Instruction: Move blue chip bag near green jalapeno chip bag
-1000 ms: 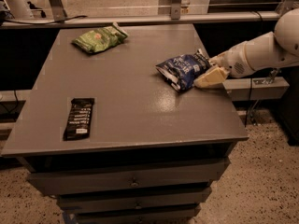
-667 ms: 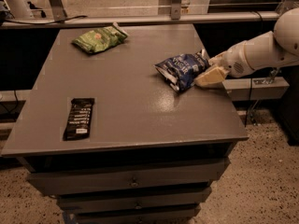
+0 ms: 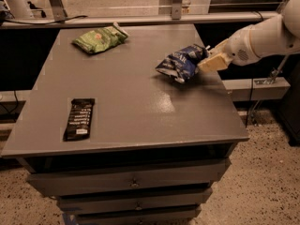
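The blue chip bag (image 3: 180, 62) is at the right side of the grey table (image 3: 131, 93), tilted with its right end raised. My gripper (image 3: 205, 60) comes in from the right on a white arm and is shut on that raised right end. The bag's left end hangs just above the tabletop. The green jalapeno chip bag (image 3: 98, 39) lies flat at the table's far left, well apart from the blue bag.
A flat black bar wrapper (image 3: 79, 118) lies near the table's front left. The table has drawers (image 3: 133, 182) below its front edge. A rail (image 3: 140, 18) runs behind the table, and a ledge (image 3: 255, 86) sits to its right.
The gripper and the blue chip bag have moved up and slightly toward the far side; the bag now sits higher off the tabletop. The green bag and the black wrapper have not moved.
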Action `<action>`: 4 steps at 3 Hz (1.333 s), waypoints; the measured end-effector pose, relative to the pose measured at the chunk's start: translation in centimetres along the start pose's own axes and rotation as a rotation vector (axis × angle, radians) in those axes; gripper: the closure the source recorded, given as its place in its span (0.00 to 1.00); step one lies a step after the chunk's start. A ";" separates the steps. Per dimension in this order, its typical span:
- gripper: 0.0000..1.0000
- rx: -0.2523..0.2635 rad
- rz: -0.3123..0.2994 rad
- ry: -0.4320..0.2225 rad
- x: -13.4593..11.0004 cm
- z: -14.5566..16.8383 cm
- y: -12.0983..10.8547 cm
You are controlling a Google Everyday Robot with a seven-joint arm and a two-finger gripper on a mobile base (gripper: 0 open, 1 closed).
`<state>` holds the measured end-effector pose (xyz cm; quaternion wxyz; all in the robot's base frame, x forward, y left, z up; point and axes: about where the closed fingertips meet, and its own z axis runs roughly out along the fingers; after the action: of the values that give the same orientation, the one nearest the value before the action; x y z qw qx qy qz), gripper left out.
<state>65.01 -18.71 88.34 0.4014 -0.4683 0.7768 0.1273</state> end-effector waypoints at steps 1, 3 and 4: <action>1.00 0.081 -0.016 -0.048 -2.8 -3.2 -0.8; 1.00 0.096 -0.015 -0.059 -3.1 -2.8 -1.1; 1.00 0.117 -0.036 -0.107 -4.8 -0.3 -3.1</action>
<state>68.64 -17.51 92.67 0.4714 -0.4505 0.7516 0.0993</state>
